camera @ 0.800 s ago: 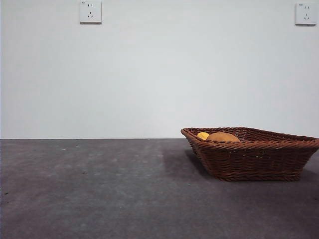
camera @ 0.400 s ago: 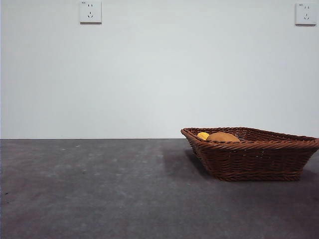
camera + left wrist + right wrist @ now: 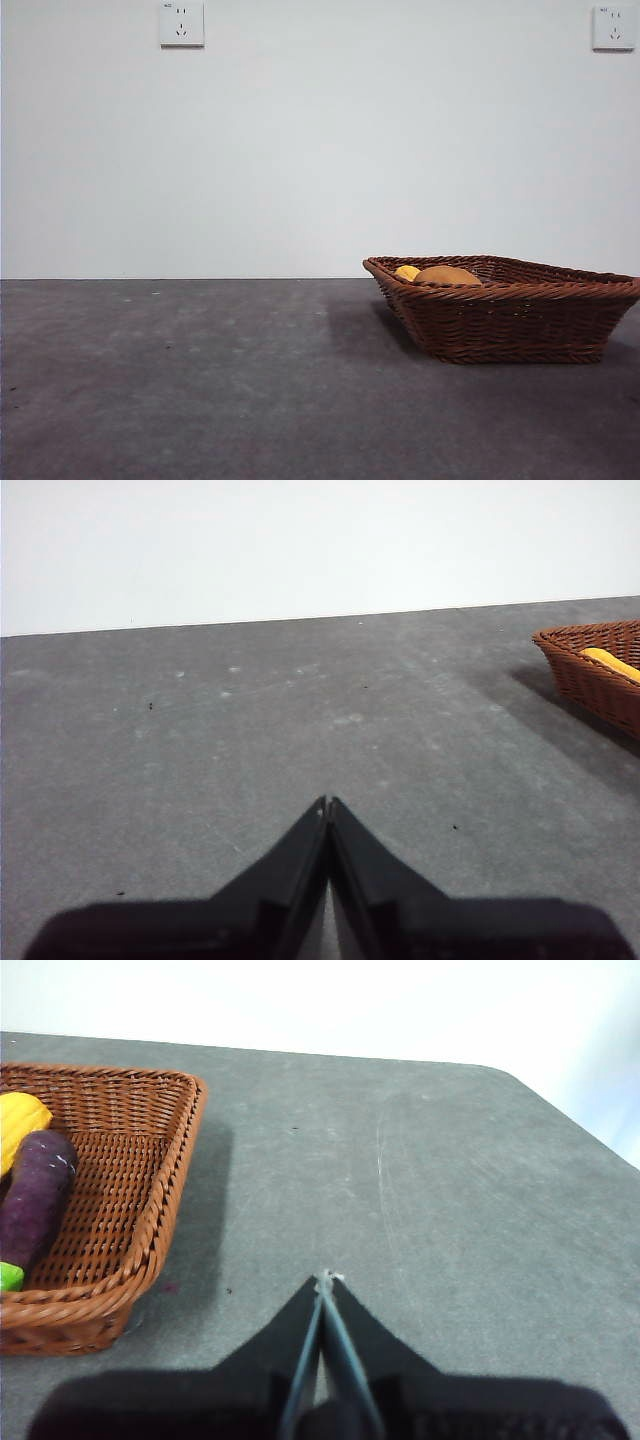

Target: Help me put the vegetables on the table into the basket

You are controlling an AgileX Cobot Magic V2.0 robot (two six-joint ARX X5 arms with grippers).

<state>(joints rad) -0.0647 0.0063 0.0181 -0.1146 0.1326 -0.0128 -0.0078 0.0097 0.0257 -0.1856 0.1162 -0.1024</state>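
Left gripper (image 3: 327, 805) and right gripper (image 3: 325, 1280) both closed, empty, low over table (image 3: 200, 380). Wicker basket (image 3: 510, 320) lower right holds potato (image 3: 447, 275), corn cob (image 3: 406, 272), eggplant (image 3: 35, 1195).

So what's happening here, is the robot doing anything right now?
Nothing is being handled. The corn, potato and eggplant lie inside the basket on the table. The left gripper and right gripper are both shut and empty, over bare table beside the basket.
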